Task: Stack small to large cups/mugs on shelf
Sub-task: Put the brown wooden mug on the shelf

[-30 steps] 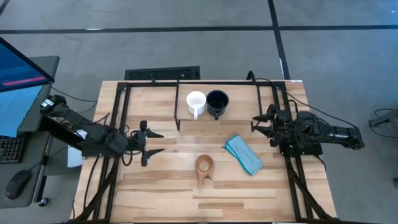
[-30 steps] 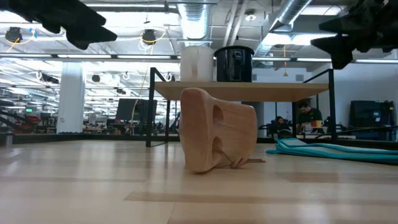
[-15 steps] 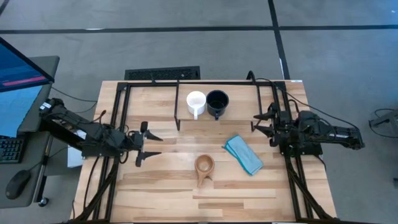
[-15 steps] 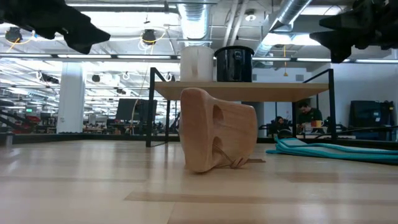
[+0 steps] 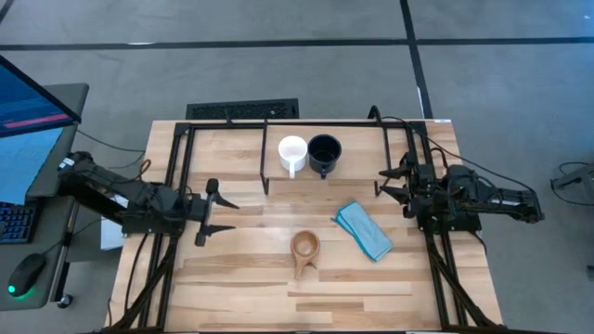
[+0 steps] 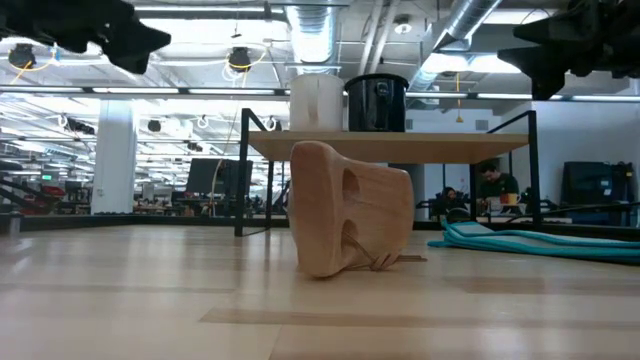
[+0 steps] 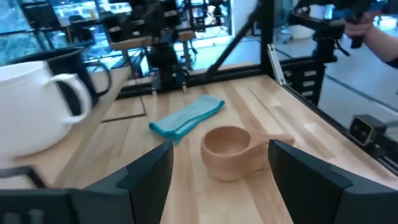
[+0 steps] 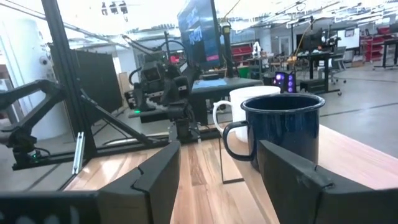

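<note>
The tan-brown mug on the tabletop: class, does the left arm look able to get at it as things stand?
Probably yes. The left gripper is open and faces the tan-brown mug across bare tabletop; the light blue cloth lies on the mug's far side, out of the way.

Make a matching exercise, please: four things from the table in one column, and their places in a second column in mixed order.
Things:
1. white mug
2. dark mug
3. tan mug
4. blue cloth

Places:
A. on the tabletop, right of the tan mug
B. on the shelf, left one of the pair
C. on the tabletop, in front of the shelf
D. on the shelf, right one of the pair

Pairs: 1-B, 2-D, 3-C, 4-A
</note>
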Controlling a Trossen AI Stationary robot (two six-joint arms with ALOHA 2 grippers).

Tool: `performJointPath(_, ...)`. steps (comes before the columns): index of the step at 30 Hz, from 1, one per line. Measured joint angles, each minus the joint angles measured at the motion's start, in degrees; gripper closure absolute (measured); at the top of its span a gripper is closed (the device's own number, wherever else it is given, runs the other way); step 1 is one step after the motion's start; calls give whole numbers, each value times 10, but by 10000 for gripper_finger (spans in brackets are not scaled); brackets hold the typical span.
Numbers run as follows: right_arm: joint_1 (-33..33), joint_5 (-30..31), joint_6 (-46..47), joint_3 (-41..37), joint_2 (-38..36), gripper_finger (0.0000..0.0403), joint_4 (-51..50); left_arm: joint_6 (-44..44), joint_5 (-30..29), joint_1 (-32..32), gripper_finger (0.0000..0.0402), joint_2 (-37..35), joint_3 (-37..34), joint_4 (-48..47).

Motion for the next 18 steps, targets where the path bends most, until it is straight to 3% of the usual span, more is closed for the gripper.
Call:
performJointPath(4, 0, 0, -1, 0, 0, 168, 3, -33, 27, 39, 148, -51, 0, -64)
performJointPath(8, 0, 0, -1, 0, 0, 168, 0, -12, 71, 65, 148, -92, 0, -68)
performJointPath(18, -1, 49, -6, 0, 58, 168, -8, -2, 82, 103, 148, -107, 0, -104)
